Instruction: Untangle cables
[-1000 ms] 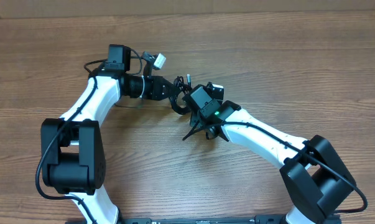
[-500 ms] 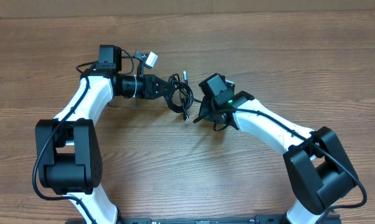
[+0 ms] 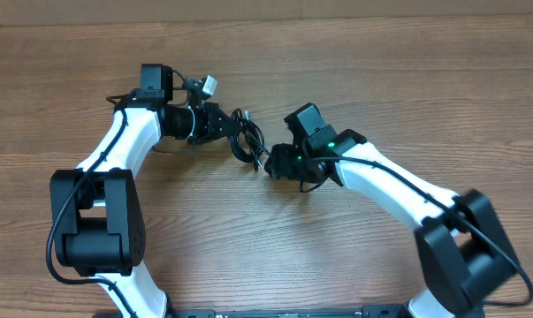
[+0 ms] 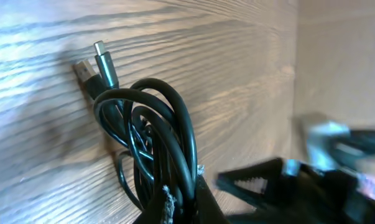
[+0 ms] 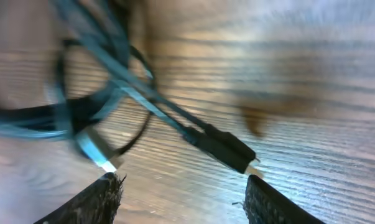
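Observation:
The cables (image 3: 247, 141) are a bunch of thin black loops held up above the wooden table between the two arms. My left gripper (image 3: 233, 129) is shut on the bunch's upper left end. In the left wrist view the loops (image 4: 159, 134) rise from between my fingers (image 4: 203, 208), and two silver-tipped plugs (image 4: 99, 62) hang above the wood beyond. My right gripper (image 3: 270, 164) is at the bunch's lower right end, open. In the blurred right wrist view a black plug (image 5: 227, 149) and a silver-tipped plug (image 5: 97, 154) hang just ahead of the open fingertips (image 5: 97, 199), and nothing is between them.
The wooden table (image 3: 407, 88) runs to a pale back edge (image 3: 337, 11) at the top. In the left wrist view the right gripper's dark finger (image 4: 255, 179) is close to the right of the bunch. Both white arms bend inward from the near edge.
My right gripper has gone from shut to open and has swung back toward the bunch's lower end. The left gripper has drawn the bunch to the left.

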{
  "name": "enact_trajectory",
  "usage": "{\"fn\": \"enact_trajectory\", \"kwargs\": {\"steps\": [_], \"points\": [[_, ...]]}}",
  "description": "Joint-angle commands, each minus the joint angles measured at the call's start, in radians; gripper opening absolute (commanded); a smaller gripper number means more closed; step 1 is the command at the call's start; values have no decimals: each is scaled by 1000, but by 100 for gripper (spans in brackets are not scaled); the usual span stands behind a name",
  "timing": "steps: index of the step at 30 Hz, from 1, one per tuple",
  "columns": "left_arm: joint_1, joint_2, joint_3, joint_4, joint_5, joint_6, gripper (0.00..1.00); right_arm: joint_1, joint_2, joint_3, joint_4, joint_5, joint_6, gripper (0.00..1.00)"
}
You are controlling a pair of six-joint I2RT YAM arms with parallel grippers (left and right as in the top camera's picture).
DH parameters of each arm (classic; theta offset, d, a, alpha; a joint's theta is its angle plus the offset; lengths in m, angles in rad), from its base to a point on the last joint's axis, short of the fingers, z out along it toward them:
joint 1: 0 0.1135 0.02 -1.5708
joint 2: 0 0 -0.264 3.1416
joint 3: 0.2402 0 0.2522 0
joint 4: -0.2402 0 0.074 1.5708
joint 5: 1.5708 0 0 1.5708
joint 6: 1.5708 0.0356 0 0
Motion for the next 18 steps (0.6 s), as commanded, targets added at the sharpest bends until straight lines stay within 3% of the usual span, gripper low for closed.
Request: {"fn": "enact_trajectory", "kwargs": {"steps": [1, 4, 12, 18], "points": [[-1, -30, 22, -5, -41, -167, 5, 5, -75, 13, 32, 26, -66, 61], [-2, -30, 22, -5, -40, -237, 6, 6, -66, 12, 29, 26, -66, 56], [-2, -30, 22, -9, 30, -267, 5, 45, -13, 11, 33, 50, -65, 50], [-2, -30, 22, -9, 18, -267, 6, 87, -11, 11, 55, 192, -66, 50]]}}
